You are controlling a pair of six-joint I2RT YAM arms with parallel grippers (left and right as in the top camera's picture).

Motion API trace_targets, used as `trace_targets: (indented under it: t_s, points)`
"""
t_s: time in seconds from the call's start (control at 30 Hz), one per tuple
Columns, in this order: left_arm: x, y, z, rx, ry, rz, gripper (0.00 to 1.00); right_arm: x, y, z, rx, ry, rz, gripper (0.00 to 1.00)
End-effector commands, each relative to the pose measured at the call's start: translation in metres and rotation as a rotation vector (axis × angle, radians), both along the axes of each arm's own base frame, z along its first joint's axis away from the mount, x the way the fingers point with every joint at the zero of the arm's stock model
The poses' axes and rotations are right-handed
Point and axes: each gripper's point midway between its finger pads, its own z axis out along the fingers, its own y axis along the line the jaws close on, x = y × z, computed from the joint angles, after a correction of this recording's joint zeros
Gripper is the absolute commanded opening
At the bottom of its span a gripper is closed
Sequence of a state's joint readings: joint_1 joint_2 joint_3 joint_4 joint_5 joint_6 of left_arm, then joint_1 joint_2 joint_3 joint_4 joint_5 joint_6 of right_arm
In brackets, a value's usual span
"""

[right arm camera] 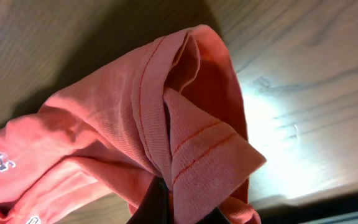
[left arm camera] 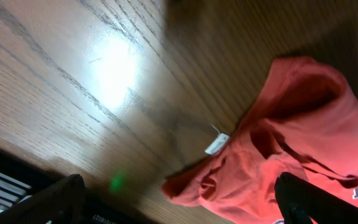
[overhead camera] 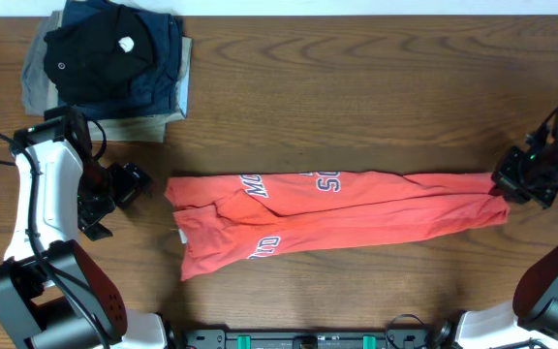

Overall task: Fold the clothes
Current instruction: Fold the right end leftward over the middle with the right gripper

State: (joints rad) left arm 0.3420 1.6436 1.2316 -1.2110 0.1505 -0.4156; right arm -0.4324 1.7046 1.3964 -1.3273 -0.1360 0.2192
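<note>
Wooden table (overhead camera: 356, 116): right gripper (overhead camera: 505, 186) pinches T-shirt (overhead camera: 337, 218) hem, fingertips seemingly buried; left gripper (overhead camera: 114, 202) gapes.

T-shirt (overhead camera: 356, 215) across table (overhead camera: 376, 87) middle, lengthwise left to right — folded stack (overhead camera: 114, 68) behind, far left corner.

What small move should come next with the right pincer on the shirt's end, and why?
Probably lift the right pincer a little. It is shut on the hem end of the shirt, which lies in a long strip on the table, while the left pincer hangs open beside the other end, not gripping. Lifting would free that end for folding over.
</note>
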Motion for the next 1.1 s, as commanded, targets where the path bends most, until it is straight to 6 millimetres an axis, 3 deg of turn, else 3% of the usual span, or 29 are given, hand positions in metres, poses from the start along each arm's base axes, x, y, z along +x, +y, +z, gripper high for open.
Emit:
trace_targets:
  t_s: [0.0, 0.13, 0.43, 0.73, 0.9, 1.07]
  points:
    - [0.002, 0.001, 0.005, 0.008, -0.013, 0.004, 0.98, 0.008, 0.002, 0.013, -0.031, -0.016, 0.043, 0.01]
    - [0.002, 0.001, 0.005, 0.008, -0.014, 0.004, 0.98, 0.020, 0.030, 0.016, 0.003, -0.044, 0.119, 0.01]
    - [0.002, 0.001, 0.005, 0.008, -0.014, 0.004, 0.98, 0.042, 0.127, 0.020, 0.112, -0.128, 0.388, 0.01]
    - [0.002, 0.001, 0.005, 0.008, -0.014, 0.004, 0.98, 0.037, 0.226, 0.019, 0.126, -0.165, 0.598, 0.01]
    - [0.002, 0.001, 0.005, 0.008, -0.014, 0.004, 0.98, 0.032, 0.268, 0.017, 0.139, -0.203, 0.656, 0.01]
    - [0.002, 0.001, 0.005, 0.008, -0.013, 0.004, 0.98, 0.021, 0.300, 0.002, 0.137, -0.216, 0.687, 0.01]
